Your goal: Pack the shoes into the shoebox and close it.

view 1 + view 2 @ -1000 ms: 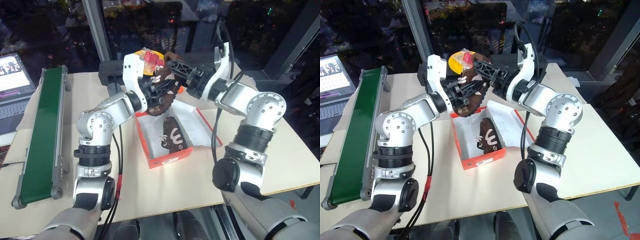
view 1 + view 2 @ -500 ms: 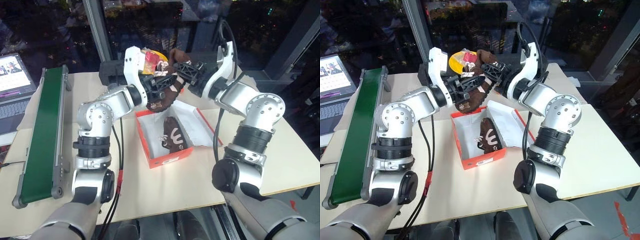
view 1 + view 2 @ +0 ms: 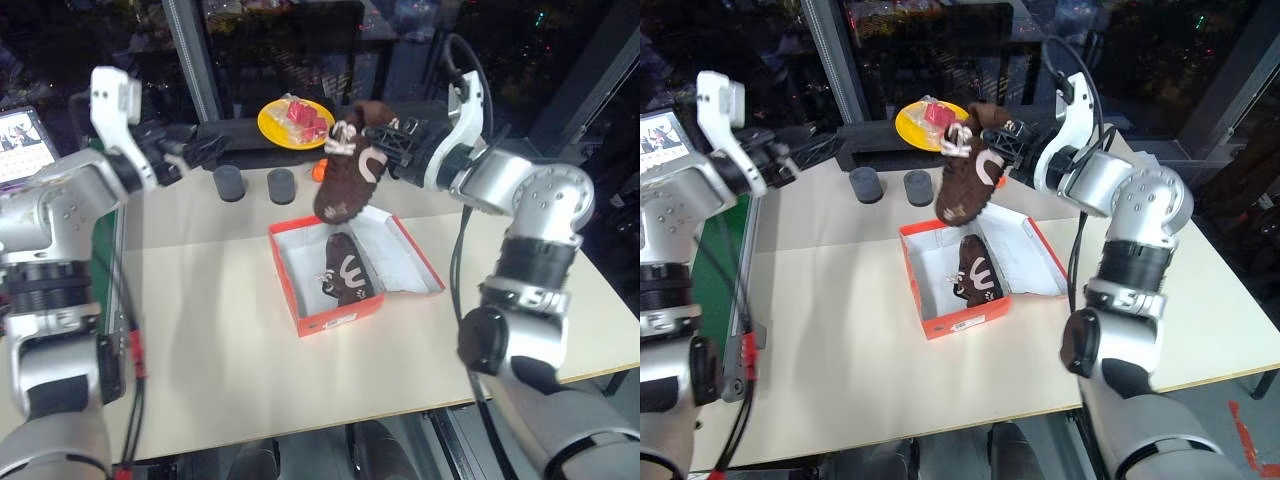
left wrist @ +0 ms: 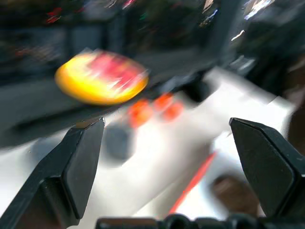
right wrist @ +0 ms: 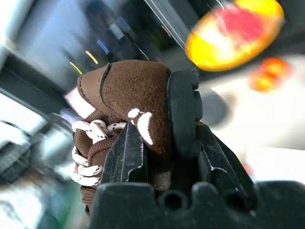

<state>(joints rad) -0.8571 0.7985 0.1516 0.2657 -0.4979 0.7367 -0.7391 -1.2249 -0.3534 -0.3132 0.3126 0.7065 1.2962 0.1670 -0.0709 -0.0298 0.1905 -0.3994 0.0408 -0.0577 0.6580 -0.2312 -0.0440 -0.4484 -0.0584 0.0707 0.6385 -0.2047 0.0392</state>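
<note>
- The worktop (image 3: 220,330) is pale and carries everything told here.
- The green conveyor (image 3: 740,250) lies along the worktop's edge, well apart from the shoebox on the robot's left.
- The shoebox (image 3: 330,315), red-orange outside and white inside, sits open near the worktop's middle, its lid laid flat on the side toward the right arm.
- The held shoe (image 3: 347,178) hangs above the shoebox's far end, toe tilted down toward it, clear of the rim.
- The shoe in the box (image 3: 347,272) lies on the shoebox floor along its length.
- The yellow plate (image 3: 288,122) with red items stands beyond the shoebox.
- Two dark cylinders (image 3: 255,184) stand between the plate and the shoebox.
- The right hand (image 5: 159,136) is clamped on the held shoe's heel.
- The left hand (image 4: 167,157) has its fingers wide apart, holding nothing, well off from the shoebox on the robot's left.
</note>
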